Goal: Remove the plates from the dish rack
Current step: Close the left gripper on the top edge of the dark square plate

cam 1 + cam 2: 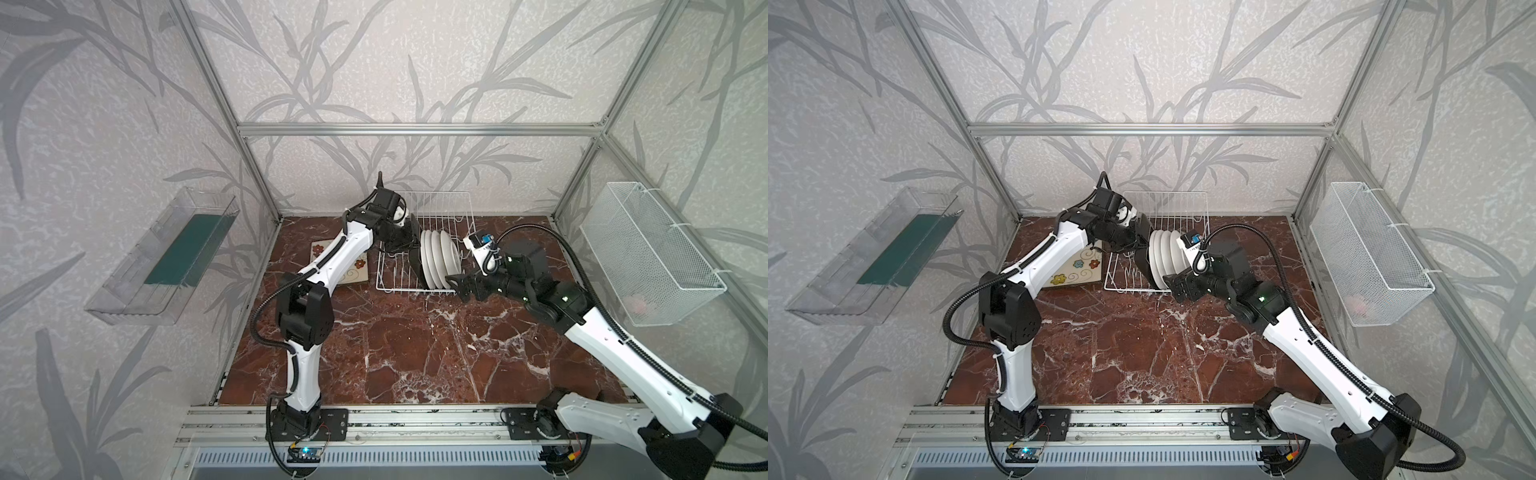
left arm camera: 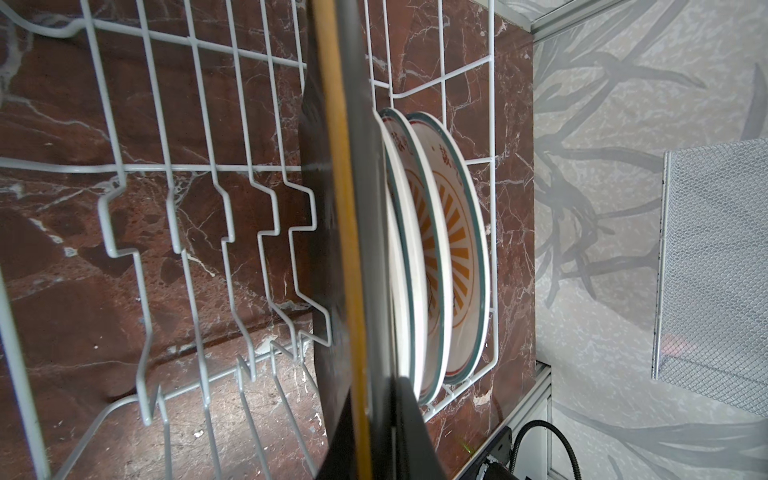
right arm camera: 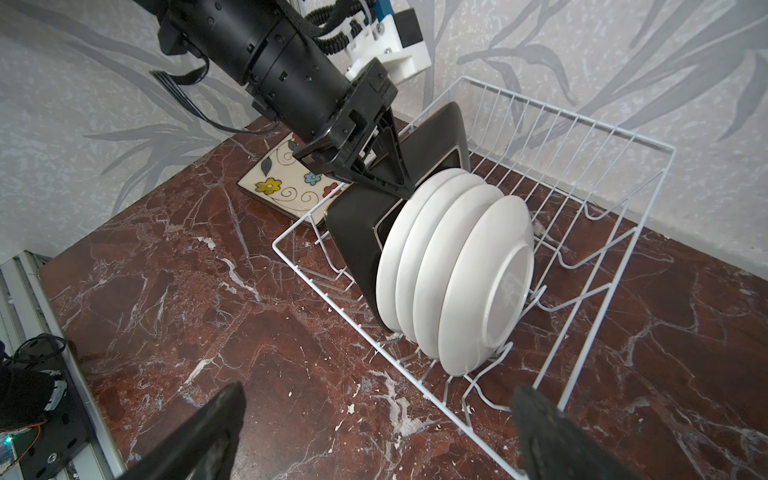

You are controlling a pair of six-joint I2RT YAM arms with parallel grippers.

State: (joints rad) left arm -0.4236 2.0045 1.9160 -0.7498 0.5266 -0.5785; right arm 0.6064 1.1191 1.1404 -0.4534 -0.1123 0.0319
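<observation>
The white wire dish rack [image 1: 440, 208] [image 1: 1179, 208] [image 3: 602, 216] stands at the back of the marble table. In it a square black-backed plate [image 1: 415, 262] [image 1: 1142, 259] [image 3: 361, 237] [image 2: 345, 208] stands on edge, and my left gripper [image 1: 409, 241] [image 3: 405, 189] [image 2: 374, 440] is shut on its upper rim. Just to the right of it stand several round white plates [image 1: 440, 257] [image 1: 1167, 257] [image 3: 457, 270] with orange sunburst faces [image 2: 453, 232]. My right gripper [image 1: 457, 286] [image 1: 1173, 286] [image 3: 380, 399] hangs open at the rack's front corner, holding nothing.
A stack of cream flowered square plates [image 1: 357, 270] [image 1: 1075, 270] [image 3: 282, 187] lies on the table left of the rack, under the left arm. A clear plastic tray [image 1: 166, 257] hangs on the left wall, a white mesh basket [image 1: 652, 253] on the right wall.
</observation>
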